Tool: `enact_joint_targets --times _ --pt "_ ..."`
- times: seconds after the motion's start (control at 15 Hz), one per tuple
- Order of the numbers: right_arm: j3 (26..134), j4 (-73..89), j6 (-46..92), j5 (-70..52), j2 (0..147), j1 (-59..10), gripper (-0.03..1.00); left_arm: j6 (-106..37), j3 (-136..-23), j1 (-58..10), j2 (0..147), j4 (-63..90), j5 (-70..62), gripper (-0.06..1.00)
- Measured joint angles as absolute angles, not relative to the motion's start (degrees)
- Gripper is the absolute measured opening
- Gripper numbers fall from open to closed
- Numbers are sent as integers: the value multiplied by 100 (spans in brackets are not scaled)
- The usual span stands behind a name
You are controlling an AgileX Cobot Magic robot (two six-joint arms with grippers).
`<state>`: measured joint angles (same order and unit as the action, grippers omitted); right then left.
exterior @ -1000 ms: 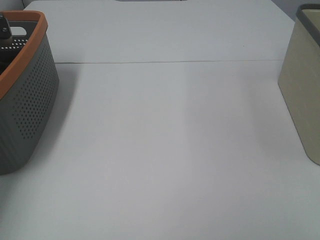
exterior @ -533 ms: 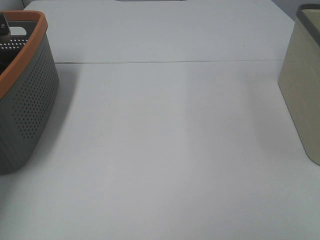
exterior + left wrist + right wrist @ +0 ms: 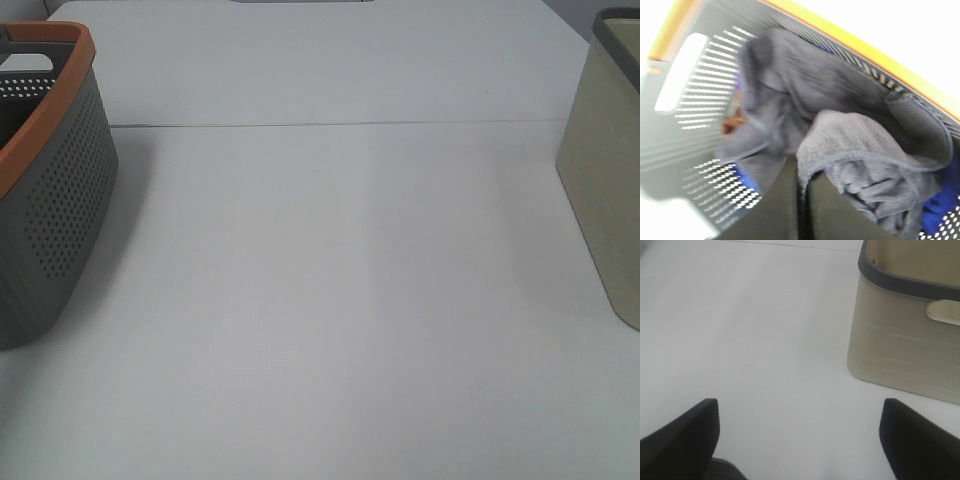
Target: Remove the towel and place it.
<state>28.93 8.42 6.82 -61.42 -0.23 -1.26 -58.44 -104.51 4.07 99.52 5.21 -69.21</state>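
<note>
beige bin [image 3: 900, 355], white table [image 3: 765, 335], jaws spread wide

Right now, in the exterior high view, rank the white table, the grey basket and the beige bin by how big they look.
1. white table, fills most of the view
2. grey basket
3. beige bin
Both containers are cut off by the frame edges, so their true sizes stay unsure.

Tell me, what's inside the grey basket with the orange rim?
A crumpled dark towel lies in the basket, pinched by the left pincer. Beneath it something blue and something reddish-brown peek out; the rest underneath is covered.
</note>
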Motion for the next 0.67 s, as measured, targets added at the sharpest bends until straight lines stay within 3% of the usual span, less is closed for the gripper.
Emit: enact_joint_targets --times 0.67 --pt "2893 842 682 -6142 -23 -126 77 -5449 -10663 407 8365 1192 -6973 0"
